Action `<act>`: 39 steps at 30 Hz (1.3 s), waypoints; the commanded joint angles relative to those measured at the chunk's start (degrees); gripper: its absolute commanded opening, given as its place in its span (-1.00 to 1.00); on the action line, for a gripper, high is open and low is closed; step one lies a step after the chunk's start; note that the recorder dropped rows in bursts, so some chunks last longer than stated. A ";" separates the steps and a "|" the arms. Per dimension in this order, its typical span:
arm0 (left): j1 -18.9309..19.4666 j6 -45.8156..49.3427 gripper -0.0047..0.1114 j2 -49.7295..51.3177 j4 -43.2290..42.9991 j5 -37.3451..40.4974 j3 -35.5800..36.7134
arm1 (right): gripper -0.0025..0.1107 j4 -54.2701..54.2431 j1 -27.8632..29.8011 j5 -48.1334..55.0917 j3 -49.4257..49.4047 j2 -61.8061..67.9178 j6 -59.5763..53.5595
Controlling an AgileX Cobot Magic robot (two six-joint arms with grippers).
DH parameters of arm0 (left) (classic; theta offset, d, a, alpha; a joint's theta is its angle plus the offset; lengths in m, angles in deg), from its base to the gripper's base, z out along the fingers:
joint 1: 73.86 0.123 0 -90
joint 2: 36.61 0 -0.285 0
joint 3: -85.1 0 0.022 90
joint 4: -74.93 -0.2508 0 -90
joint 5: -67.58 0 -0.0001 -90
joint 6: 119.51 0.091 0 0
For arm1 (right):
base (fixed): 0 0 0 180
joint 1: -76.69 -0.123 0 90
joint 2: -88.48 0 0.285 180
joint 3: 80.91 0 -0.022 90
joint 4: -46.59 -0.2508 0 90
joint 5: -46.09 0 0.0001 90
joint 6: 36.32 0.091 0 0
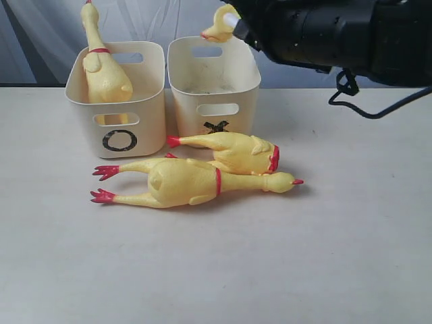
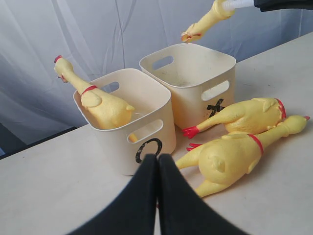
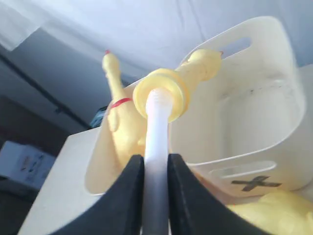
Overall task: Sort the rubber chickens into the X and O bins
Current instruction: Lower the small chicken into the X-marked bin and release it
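Note:
One long yellow rubber chicken [image 1: 104, 74] stands head up in the O bin [image 1: 81, 128]. Two more lie on the table before the bins, the nearer chicken [image 1: 182, 182] with its head to the right, the other chicken [image 1: 236, 152] just in front of the X bin [image 1: 246, 91]. My right gripper [image 3: 155, 159] is shut on a white stick [image 3: 156, 127] tipped with a small yellow chicken head [image 3: 188, 78], held above the X bin's back rim. In front of the O bin [image 2: 117, 147], my left gripper [image 2: 157, 156] is shut and holds nothing.
The right arm [image 1: 324, 34] reaches in from the upper right, with a black cable [image 1: 358, 101] hanging near the table's back edge. A pale curtain [image 1: 40, 34] hangs behind the bins. Inside, the X bin [image 2: 195, 103] holds nothing.

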 commanded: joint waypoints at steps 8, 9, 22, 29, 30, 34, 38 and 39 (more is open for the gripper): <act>-0.27 -0.31 -0.92 -0.55 0.33 -0.47 0.25 | -0.97 6.00 0.14 -5.30 15.30 16.54 -4.90; -0.27 -0.31 -0.92 -0.55 0.33 -0.47 0.25 | -0.97 6.00 0.14 -5.41 16.92 18.86 -5.06; -0.27 -0.31 -0.92 -0.55 0.64 -0.47 0.25 | -0.97 12.48 0.14 -8.64 20.78 28.63 -6.16; -0.27 -0.31 -0.92 -0.55 0.64 -0.47 0.25 | -0.34 13.45 0.14 -8.63 20.78 28.88 -6.16; -0.27 -0.31 -0.92 -0.55 0.64 -0.47 0.25 | -0.20 13.45 0.14 -8.63 20.78 28.88 -6.16; -0.27 -0.31 -0.92 -0.55 0.64 -0.33 0.25 | 0.05 13.58 0.14 -8.31 20.78 29.12 -6.16; -0.27 -0.31 -0.92 -0.55 0.64 -0.33 0.25 | 0.05 13.58 0.14 -7.68 20.78 28.82 -6.16; -0.27 -0.31 -0.92 -0.55 0.64 -0.33 0.25 | 0.05 13.58 0.14 -7.33 20.78 28.55 -6.16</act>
